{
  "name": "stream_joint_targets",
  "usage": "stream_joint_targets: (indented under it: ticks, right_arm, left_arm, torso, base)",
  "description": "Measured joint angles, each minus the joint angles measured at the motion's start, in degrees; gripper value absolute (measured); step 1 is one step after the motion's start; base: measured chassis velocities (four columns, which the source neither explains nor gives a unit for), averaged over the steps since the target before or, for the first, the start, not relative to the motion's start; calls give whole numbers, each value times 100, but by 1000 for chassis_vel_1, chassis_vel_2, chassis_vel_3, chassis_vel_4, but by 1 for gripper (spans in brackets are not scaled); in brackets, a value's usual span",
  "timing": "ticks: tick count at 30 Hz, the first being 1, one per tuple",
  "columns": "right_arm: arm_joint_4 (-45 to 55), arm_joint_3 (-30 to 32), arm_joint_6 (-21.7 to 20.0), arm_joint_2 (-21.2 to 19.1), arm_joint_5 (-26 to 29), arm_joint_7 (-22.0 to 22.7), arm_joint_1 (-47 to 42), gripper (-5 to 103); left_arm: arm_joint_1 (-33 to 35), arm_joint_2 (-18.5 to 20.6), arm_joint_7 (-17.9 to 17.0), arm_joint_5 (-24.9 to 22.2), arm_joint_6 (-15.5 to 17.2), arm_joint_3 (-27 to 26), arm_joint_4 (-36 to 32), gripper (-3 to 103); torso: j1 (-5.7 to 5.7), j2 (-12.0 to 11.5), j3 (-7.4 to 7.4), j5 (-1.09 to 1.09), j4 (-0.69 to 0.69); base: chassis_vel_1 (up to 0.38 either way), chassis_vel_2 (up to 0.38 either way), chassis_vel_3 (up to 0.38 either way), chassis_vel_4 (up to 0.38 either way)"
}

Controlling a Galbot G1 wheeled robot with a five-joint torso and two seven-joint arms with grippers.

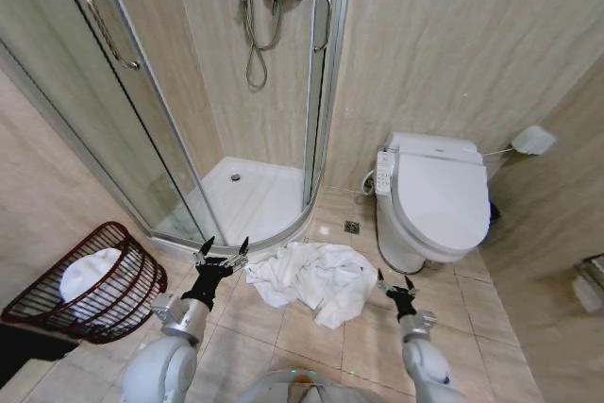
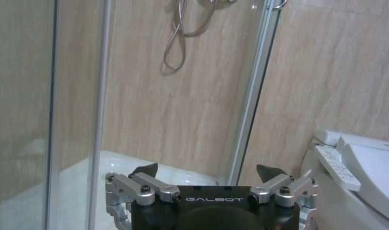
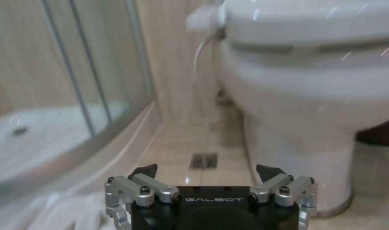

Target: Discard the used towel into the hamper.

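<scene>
One toilet [image 1: 439,200] is seen beyond the right gripper's [image 1: 395,281] spread, empty fingers; one white towel [image 1: 313,277] lies crumpled on the floor between both grippers; one hamper [image 1: 90,287] stands outside the left gripper [image 1: 223,249], whose fingers are also spread and empty; "GALBOT" is printed on each gripper.

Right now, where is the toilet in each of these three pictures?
Head view: toilet at the right, against the wall.
Left wrist view: toilet at the picture's edge, beyond the left claw.
Right wrist view: toilet close, straight ahead of the right claw.
Shared landmark: the shower frame, beside the toilet.
</scene>
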Motion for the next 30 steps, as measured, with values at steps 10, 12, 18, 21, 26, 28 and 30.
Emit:
stream_joint_targets:
  ticks: [10,12,18,21,26,28,30]
  right_arm:
    - [-1760,-424,27,113,-729,-252,1074,100]
    - [-2063,-478,62,106,-728,-297,1205,100]
    - [-2590,-606,-19,83,-663,-450,1425,100]
    - [-2869,-499,1,43,-741,-527,1466,100]
    - [-3501,-416,381,-116,-850,-647,1601,100]
    - [-3640,-409,465,-141,-856,-659,1640,100]
    - [-3737,-405,527,-160,-857,-667,1667,100]
  left_arm:
    - [0,0,0,0,0,0,0,100]
    - [0,-1,0,0,0,0,0,100]
    - [0,0,0,0,0,0,0,100]
    - [-1,0,0,0,0,0,0,100]
    - [0,-1,0,0,0,0,0,100]
    - [0,0,0,0,0,0,0,100]
    - [-1,-1,0,0,0,0,0,100]
  torso:
    - [0,0,1,1,1]
    - [0,0,1,1,1]
    - [0,1,0,0,0]
    - [1,0,1,0,0]
    - [0,1,0,0,-1]
    - [0,1,1,1,-1]
    - [1,1,1,0,-1]
  base:
    - [0,0,0,0]
    - [0,0,0,0]
    - [0,0,0,0]
    - [0,0,0,0]
    - [0,0,0,0]
    - [0,0,0,0]
    - [0,0,0,0]
